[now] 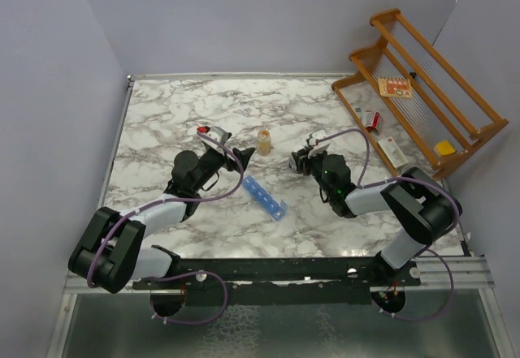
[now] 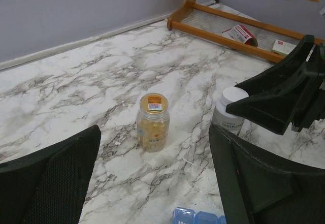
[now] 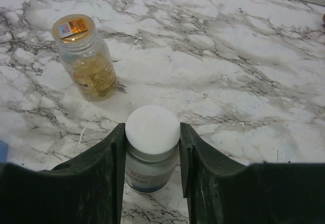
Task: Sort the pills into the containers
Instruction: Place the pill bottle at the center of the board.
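The containers (image 1: 266, 198) are a blue strip of lidded compartments lying on the marble between the arms; one end shows as containers (image 2: 198, 217) at the bottom of the left wrist view. My right gripper (image 3: 152, 132) is shut on a white-capped bottle (image 3: 151, 155) that stands on the table, one finger on each side of the cap. An amber bottle (image 2: 152, 122) with yellowish contents stands upright just beyond my left gripper (image 2: 155, 150), which is open with nothing in it. In the top view the left gripper (image 1: 221, 140) is left of the amber bottle (image 1: 264, 141). No loose pills are in view.
A wooden rack (image 1: 422, 90) leans at the back right, with small boxes (image 1: 395, 88) on and under it. Grey walls close the table at the back and sides. In the left wrist view the right gripper's fingers (image 2: 284, 97) reach in from the right at the white-capped bottle (image 2: 229, 113).
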You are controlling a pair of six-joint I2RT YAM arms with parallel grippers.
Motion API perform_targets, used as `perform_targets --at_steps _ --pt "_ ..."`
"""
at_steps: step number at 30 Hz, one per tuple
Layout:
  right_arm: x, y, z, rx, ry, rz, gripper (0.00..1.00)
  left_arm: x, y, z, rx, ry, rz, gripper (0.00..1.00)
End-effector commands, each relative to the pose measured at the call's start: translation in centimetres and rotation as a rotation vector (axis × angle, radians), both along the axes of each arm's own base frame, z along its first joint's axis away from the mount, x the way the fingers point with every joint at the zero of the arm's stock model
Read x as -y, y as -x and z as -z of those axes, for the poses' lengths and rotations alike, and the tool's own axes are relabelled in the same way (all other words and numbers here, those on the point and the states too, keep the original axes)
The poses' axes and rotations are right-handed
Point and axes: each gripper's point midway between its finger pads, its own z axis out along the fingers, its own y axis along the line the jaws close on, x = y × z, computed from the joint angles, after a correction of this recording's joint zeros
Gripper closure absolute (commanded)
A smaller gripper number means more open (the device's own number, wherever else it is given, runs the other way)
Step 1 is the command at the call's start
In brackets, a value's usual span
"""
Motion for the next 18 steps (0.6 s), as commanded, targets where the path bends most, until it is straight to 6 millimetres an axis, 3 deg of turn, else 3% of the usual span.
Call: perform_targets --at_steps 1,7,13,18 --pt "0.4 0.1 0.2 0.012 -0.013 0.020 0.99 0.1 0.3 -0.6 0.018 0.024 0.021 0.11" --pt "0.6 0.1 1.3 -0.016 -0.007 0.033 0.98 0.1 0.6 -0.5 0.016 0.027 0.025 0.11" --pt "0.8 0.2 1.6 -0.039 -0.008 0.047 0.80 -0.1 0.9 -0.6 0.016 0.033 0.024 0.11" --pt "1.0 0.8 1.3 -0.040 -0.019 0.042 0.71 0.0 1.0 -0.7 0.016 0.037 0.025 0.10"
